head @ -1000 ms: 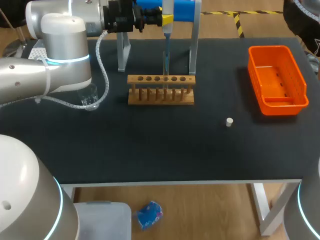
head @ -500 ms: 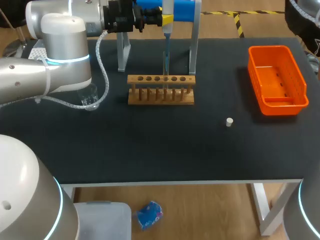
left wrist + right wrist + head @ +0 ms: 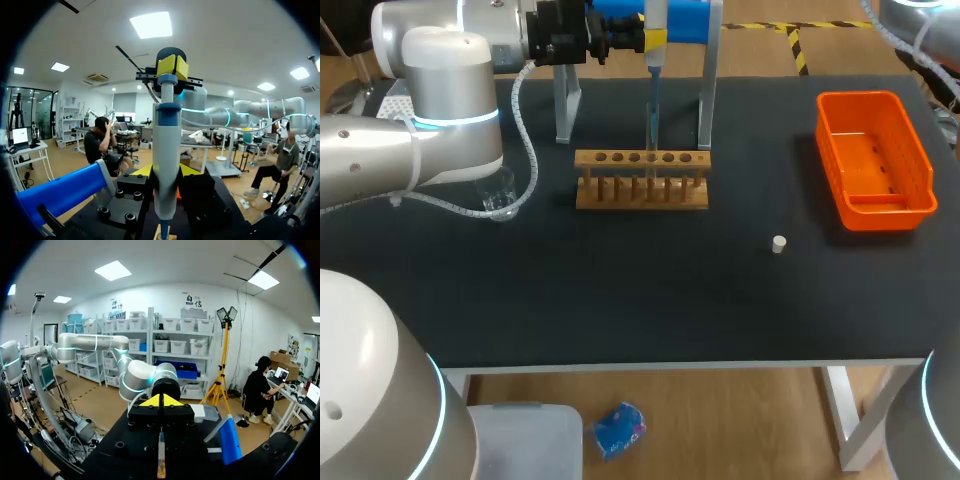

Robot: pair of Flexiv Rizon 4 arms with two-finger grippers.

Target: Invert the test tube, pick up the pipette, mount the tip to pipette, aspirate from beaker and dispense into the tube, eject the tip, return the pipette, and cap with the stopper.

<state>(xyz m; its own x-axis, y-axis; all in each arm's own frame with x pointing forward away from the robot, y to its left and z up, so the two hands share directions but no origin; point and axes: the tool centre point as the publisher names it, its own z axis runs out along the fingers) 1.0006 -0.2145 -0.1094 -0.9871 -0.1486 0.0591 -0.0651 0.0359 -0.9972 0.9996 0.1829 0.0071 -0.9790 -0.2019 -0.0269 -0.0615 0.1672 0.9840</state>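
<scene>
Pipette (image 3: 165,135), pinched by your left gripper (image 3: 166,171), hung tip-down over the rack (image 3: 641,178), seemingly dispensing; next you needed the orange bin (image 3: 886,214) beside that rack for ejecting.

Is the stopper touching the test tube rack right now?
Apart. The head view shows the stopper lying alone on the black table, with a clear bare stretch of tabletop between it and the wooden rack.

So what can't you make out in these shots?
Beaker: head view, mostly hidden by the left arm; liquid level unreadable.
Test tube: head view, too small to pick out in the rack.
Right gripper: beyond the head view's edge.
Pipette: lower end cut off in the left wrist view.
</scene>
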